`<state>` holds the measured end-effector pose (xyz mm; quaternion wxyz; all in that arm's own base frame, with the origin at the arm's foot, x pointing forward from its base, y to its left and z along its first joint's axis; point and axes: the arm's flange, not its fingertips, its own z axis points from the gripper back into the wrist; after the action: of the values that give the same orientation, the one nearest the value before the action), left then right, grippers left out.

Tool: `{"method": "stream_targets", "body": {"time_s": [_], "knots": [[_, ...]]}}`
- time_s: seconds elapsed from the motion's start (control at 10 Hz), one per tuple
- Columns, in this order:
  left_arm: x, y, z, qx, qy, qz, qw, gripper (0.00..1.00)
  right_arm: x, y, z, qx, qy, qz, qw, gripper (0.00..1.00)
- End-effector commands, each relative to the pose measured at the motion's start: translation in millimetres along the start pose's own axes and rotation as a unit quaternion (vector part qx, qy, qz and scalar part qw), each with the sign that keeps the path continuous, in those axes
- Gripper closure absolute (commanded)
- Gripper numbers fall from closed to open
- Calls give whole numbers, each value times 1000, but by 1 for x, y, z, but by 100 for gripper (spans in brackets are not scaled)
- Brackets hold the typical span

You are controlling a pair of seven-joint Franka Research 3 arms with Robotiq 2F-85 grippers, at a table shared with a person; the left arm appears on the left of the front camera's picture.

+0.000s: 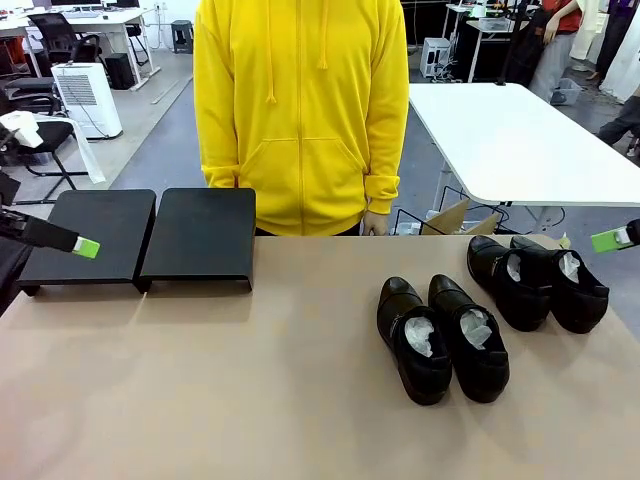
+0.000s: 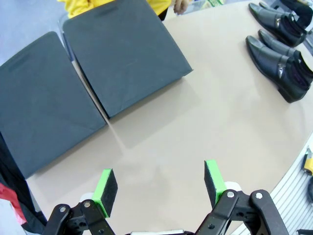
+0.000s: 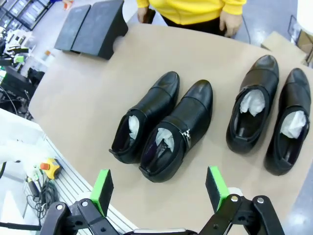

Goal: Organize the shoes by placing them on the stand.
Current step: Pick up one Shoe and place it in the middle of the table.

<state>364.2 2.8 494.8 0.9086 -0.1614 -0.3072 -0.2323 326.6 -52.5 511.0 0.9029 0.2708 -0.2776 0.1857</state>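
Tan tabletop [image 1: 200,400] carries a low matte-black two-section metal stand [image 1: 195,235] with nothing on it. Four glossy black leather dress shoes [image 1: 412,350], paper-stuffed, sit in two pairs well right of the stand. Left gripper [image 2: 160,185] hovers just in front of the stand, fingers apart, empty. Right gripper [image 3: 160,188] hangs right of the shoes, fingers apart, empty. Looks like the start: next, descend and grip one shoe.

Glossy black shoes [image 1: 452,300]; matte-black stand [image 1: 197,235]; yellow hoodie [image 1: 300,110].
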Motion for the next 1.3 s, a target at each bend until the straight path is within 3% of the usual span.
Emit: {"method": "stream_targets", "body": {"time_s": [0.0, 0.1, 0.3, 0.4, 0.7, 0.8, 1.2], "knots": [[3, -6, -7, -10, 3, -4, 1000, 8, 3, 5, -7, -4, 3, 11, 1000, 0], [0, 0, 0, 0, 0, 0, 1000, 8, 0, 0, 0, 0, 0, 0, 1000, 0], [-5, -16, 16, -108, -27, 1, 994, 8, -13, 0, 27, 6, -7, -1, 1000, 0], [-9, -14, 36, -130, -38, 13, 991, 8, -22, -2, 45, 7, -16, 1, 1000, 0], [-12, -14, 70, -144, -39, 11, 989, 8, -34, -12, 61, 34, -48, -18, 998, 0], [-9, -17, 68, -129, -33, 17, 991, 8, -29, -6, 55, 6, -22, -18, 1000, 0], [-12, -20, 68, -139, -35, 20, 989, 8, -29, -6, 55, 6, -22, -18, 1000, 0]]}}
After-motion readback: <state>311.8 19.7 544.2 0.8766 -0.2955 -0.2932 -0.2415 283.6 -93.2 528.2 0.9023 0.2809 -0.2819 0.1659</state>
